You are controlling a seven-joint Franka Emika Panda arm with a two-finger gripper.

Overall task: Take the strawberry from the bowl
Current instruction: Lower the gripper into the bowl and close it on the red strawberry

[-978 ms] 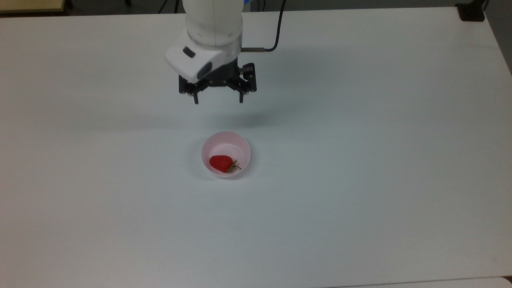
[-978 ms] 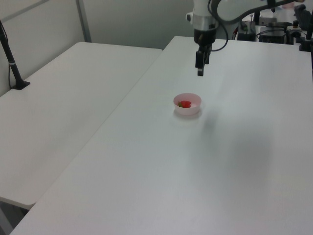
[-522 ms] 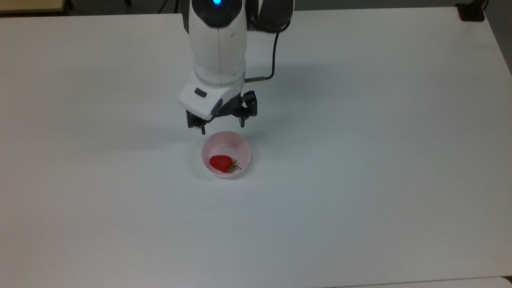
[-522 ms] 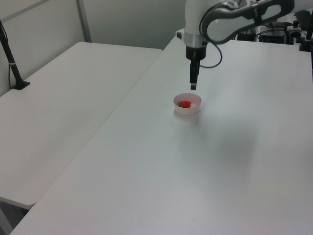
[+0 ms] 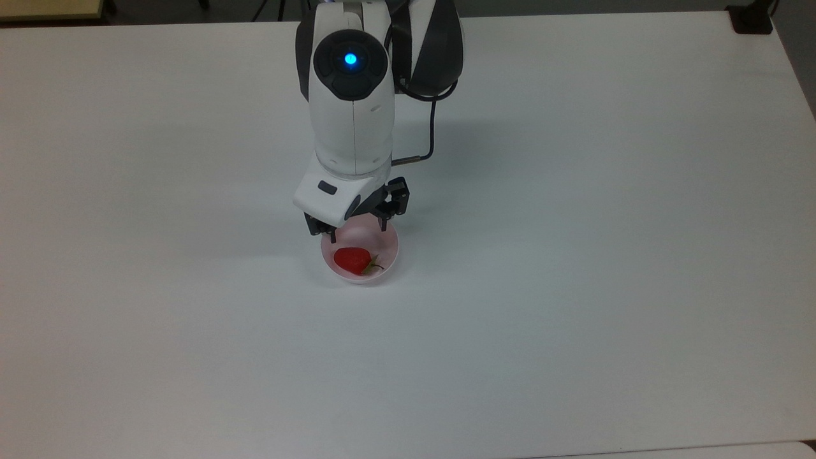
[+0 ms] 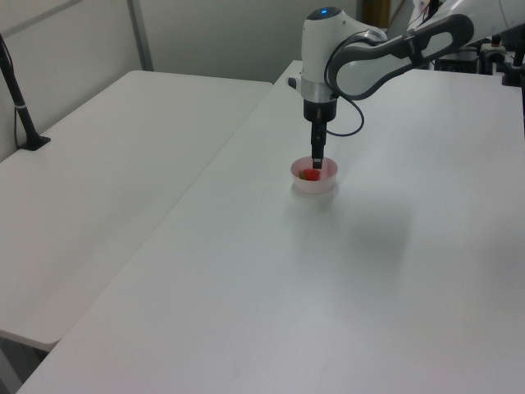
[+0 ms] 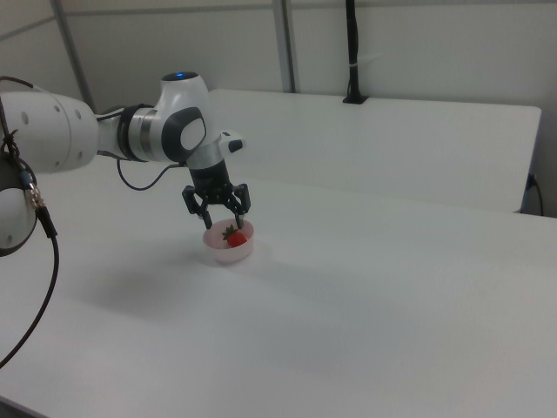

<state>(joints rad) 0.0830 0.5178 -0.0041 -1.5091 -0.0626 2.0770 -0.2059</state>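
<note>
I hold the tool [image 5: 357,233] spread wide and empty over the bowl [image 5: 390,255], aiming toward six o'clock to straddle the strawberry [image 5: 352,259].

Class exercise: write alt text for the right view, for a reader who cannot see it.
A white robot arm's open pincer hangs just above a red strawberry lying in a small pink bowl on a white table.

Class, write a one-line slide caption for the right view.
Open gripper poised just above a pink bowl holding a strawberry on a white table.
</note>
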